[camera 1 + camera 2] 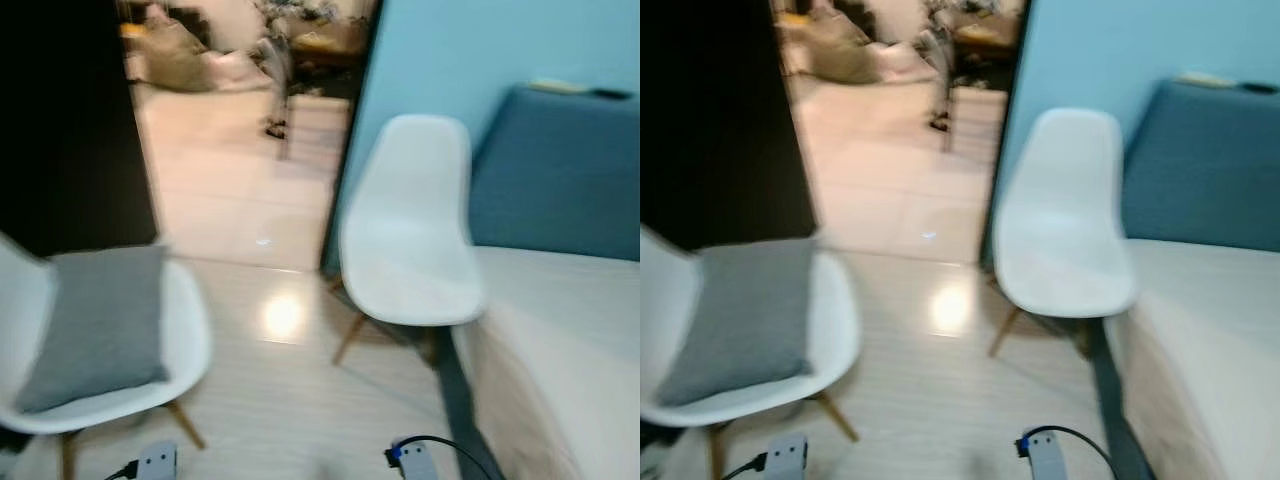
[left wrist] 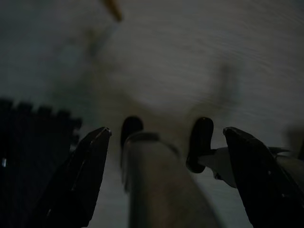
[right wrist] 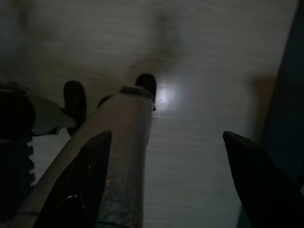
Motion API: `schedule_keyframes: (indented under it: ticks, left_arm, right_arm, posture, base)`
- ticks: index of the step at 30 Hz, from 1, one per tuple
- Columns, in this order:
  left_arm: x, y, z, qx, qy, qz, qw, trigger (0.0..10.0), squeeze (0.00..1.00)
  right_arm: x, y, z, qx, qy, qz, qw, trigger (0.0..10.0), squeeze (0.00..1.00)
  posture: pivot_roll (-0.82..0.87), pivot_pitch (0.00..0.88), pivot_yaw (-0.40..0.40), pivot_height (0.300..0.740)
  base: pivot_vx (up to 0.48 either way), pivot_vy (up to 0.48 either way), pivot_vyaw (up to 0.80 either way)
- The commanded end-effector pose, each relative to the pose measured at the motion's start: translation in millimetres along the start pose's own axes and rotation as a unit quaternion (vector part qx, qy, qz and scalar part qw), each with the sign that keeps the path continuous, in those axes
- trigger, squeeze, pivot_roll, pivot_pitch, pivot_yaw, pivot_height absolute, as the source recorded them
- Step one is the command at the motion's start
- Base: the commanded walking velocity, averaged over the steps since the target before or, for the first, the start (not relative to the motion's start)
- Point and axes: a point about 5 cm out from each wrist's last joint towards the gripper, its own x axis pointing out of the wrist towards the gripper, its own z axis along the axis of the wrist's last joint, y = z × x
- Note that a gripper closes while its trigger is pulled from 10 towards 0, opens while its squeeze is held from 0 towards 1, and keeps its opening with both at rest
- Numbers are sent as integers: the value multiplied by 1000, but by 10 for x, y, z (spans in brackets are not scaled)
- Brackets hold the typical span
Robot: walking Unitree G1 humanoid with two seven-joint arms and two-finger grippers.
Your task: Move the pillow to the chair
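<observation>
Grey pillow (image 1: 100, 325) located in the seat of the near white chair (image 1: 192, 340) at about 8 o'clock in the head views, propped against the backrest. Noted its long axis running roughly 12 to 6 o'clock, with the lower end drifting toward 7. Found no contact between pillow and either gripper.

Located the empty chair (image 1: 410, 240), white with wooden legs, at about 1 o'clock. Found it just beside the bed (image 1: 560, 330), with the blue headboard (image 1: 565, 180) behind. Judged this to be the destination. Noted bare floor (image 1: 290, 400) between the two chairs. Recorded blur across the head views, so left fine detail unassessed.

Found the left gripper (image 2: 166, 130) hanging low over the floor, fingers (image 2: 85, 175) spread wide and gripping nothing. Found the right gripper (image 3: 167, 135) likewise low, fingers (image 3: 256, 175) parted and empty. Made out little else in the dim wrist views beyond floor and what appeared to be the robot's own leg.

Judged the task not yet begun. Judged the left arm the nearer to the pillow, which lay up and to 10 o'clock of that wrist. Judged a turn toward 9 o'clock and a raise of the arm necessary before any grasp. Rated the pillow as soft and likely to sag if pinched at one corner.
</observation>
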Motion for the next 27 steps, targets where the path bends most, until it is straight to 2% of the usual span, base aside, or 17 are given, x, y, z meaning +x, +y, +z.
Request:
schedule_keyframes:
  ticks: [1,11,15,27]
  left_arm:
    - [-2,-40,-19,8,3,-9,1000,10000,0]
    - [1,-70,-15,19,4,-20,1000,10000,0]
    - [4,-91,0,37,1,-31,999,10000,0]
    - [7,-127,17,49,-4,-43,998,10000,0]
  right_arm:
    - [-7,-43,26,-3,-1,-9,1000,10000,0]
    - [-12,-78,32,-6,0,-24,1000,10000,0]
    - [-18,-115,49,6,-9,-41,999,10000,0]
    - [-32,-179,78,20,-22,-61,998,10000,0]
  posture:
    - [166,0,-89,740]
    - [164,0,-88,740]
    - [161,0,-83,740]
    - [156,0,-79,740]
  base:
    - [0,0,-756]
    - [0,0,-750]
    - [0,0,-750]
    - [0,0,-750]
